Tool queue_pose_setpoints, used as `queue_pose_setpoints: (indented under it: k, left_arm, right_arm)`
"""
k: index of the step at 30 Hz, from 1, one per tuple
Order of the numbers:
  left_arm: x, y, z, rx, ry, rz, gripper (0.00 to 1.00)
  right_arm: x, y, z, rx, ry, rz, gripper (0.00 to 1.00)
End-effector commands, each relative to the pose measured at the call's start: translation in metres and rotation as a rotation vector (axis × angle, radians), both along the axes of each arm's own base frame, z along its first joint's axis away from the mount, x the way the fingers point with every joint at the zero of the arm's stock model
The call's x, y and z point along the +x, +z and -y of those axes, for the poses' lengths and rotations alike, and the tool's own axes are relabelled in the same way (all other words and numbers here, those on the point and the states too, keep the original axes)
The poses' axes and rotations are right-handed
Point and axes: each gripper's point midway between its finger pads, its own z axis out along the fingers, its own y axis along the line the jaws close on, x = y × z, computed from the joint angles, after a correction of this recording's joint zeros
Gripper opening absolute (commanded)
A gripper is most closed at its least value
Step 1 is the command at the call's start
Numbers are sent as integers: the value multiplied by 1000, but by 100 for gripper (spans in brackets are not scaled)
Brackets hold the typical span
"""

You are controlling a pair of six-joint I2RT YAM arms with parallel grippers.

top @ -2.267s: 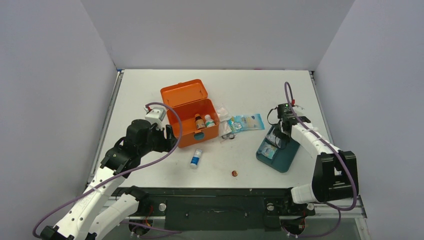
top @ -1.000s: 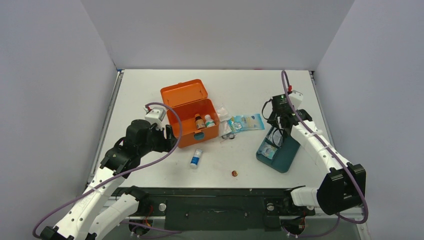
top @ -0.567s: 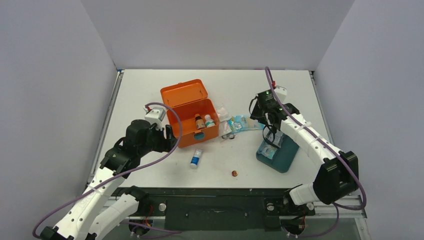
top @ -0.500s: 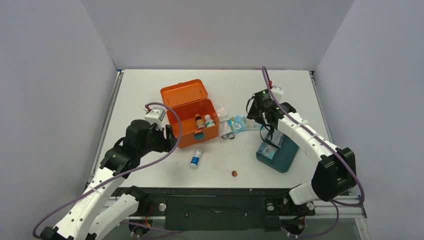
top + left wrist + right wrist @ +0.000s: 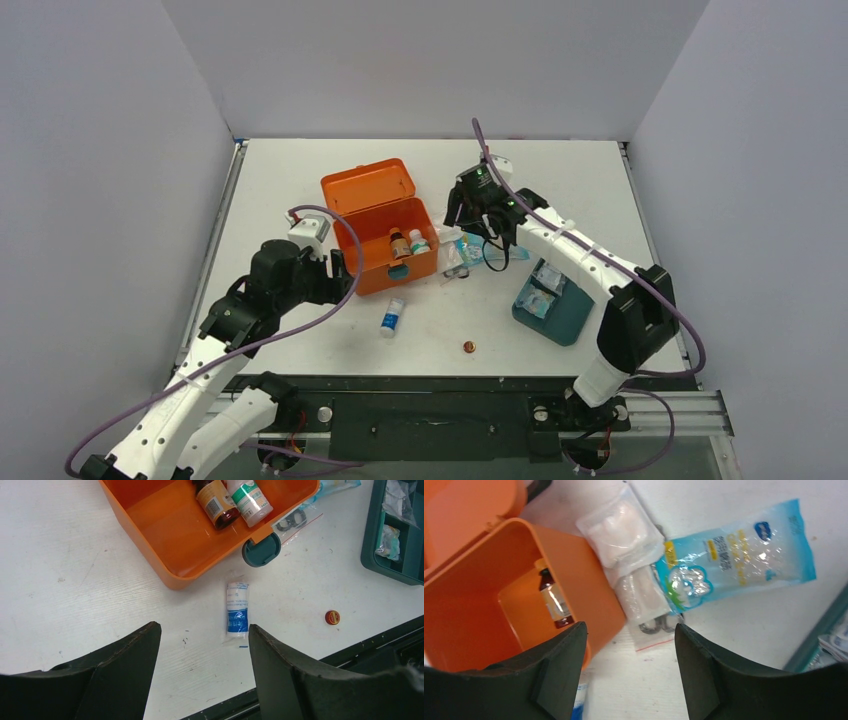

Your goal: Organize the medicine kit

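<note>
Our right gripper (image 5: 630,630) hangs spread and empty above the clear pouches (image 5: 642,597) just right of the open medicine kit (image 5: 385,240); our left gripper (image 5: 204,630), also spread, hovers by its left wall. Overlapping slick pouches could slip, or lift together.

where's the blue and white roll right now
In the top view the roll lies on the table, left of centre, just on the near side of the kit by its latch, with a red cap further right.

Lab test cell: blank grey walls (image 5: 400,60)
</note>
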Motion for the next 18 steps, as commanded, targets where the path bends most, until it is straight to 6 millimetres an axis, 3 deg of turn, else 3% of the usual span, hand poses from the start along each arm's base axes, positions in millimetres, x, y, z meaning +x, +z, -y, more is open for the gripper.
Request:
queue_pose_setpoints:
  k: [1,4,9,18]
  left_arm:
    - [5,14,-2,-12,21,59,63]
    - [6,15,-4,-9,35,65,63]
    - [7,17,-8,-7,57,75,63]
    - [7,19,-13,-3,79,87,63]
  right_arm:
    - [17,29,-37,48,120,71,60]
    - [22,32,-53,57,192,68,60]
    - [25,13,-79,32,304,8,58]
    - [37,-8,-81,-117,374,-18,44]
